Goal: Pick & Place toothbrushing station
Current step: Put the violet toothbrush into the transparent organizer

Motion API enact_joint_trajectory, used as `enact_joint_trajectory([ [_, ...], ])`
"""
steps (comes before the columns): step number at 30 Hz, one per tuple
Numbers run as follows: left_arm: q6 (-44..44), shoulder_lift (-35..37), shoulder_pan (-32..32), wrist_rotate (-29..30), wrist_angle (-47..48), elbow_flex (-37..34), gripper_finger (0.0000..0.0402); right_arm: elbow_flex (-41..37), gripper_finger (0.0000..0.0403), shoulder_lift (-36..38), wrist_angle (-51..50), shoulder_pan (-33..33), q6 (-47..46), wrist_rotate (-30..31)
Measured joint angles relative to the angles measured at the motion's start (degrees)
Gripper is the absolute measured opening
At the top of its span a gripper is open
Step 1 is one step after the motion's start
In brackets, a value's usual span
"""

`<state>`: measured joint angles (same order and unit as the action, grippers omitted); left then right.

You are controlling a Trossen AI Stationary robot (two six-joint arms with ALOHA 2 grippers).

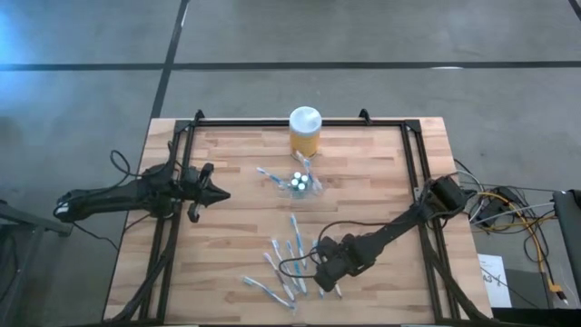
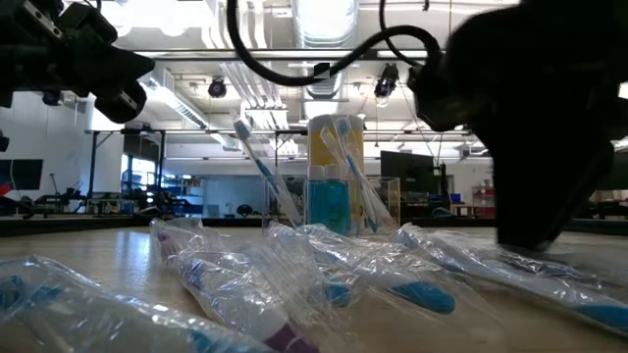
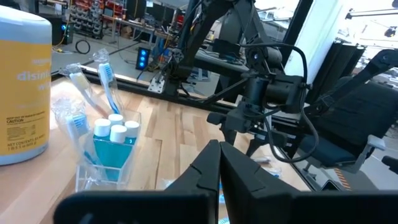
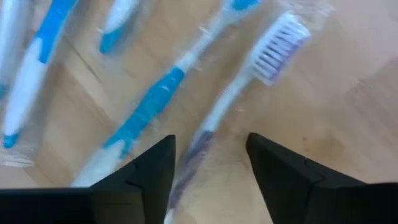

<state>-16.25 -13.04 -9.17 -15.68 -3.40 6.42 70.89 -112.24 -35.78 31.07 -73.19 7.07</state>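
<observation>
Right gripper low over the loose toothbrushes; left arm waits at the table's left side.

The right gripper (image 4: 210,165) has its jaws wide, straddling the handle of a wrapped toothbrush (image 4: 249,81) lying on the table (image 1: 381,182), not clamped. The left gripper (image 1: 218,193) hangs with jaws closed, empty. The clear holder (image 1: 300,183), carrying several brushes and white-capped pieces, stands mid-table just before the yellow jar (image 1: 305,133). Other wrapped toothbrushes (image 1: 281,259) lie scattered near the front edge.

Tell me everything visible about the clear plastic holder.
The clear holder is a small see-through plastic box standing upright near the table's middle, just in front of the yellow jar. Blue liquid or an insert shows inside, with four white-capped pieces on top. A few toothbrushes lean out of it. Neither tool touches it.
</observation>
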Motion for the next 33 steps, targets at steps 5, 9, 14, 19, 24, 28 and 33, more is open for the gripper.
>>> enact_joint_trajectory([
  [5,-0.17,0.00,0.00,0.02,-0.03,0.00,0.0016,-0.11,0.0156,-0.57,-1.19,0.07,0.61,0.38],
  [9,-0.20,0.00,0.00,-0.07,-0.03,0.00,0.0012,-0.01,0.0127,-2.46,-1.73,0.09,2.47,0.81],
  [14,-0.23,0.00,0.00,-0.12,-0.03,0.00,0.0010,-0.17,0.0079,-1.52,-2.00,0.04,5.72,1.01],
  [19,0.74,0.00,0.00,-1.24,-0.06,0.85,0.0009,-0.46,0.0022,1.54,-2.00,-0.05,9.81,2.47],
  [24,0.87,0.00,0.02,-1.62,-0.02,1.27,0.0010,-0.35,0.0018,7.77,-1.98,-0.09,11.33,7.03],
  [28,2.32,0.00,0.02,-1.66,-0.29,1.37,0.0014,-0.35,0.0017,11.98,-1.82,-0.09,15.80,12.49],
  [33,4.64,-0.01,0.02,-2.25,-5.91,0.95,0.0008,-0.52,0.0016,17.58,3.12,-0.48,27.76,22.55],
])
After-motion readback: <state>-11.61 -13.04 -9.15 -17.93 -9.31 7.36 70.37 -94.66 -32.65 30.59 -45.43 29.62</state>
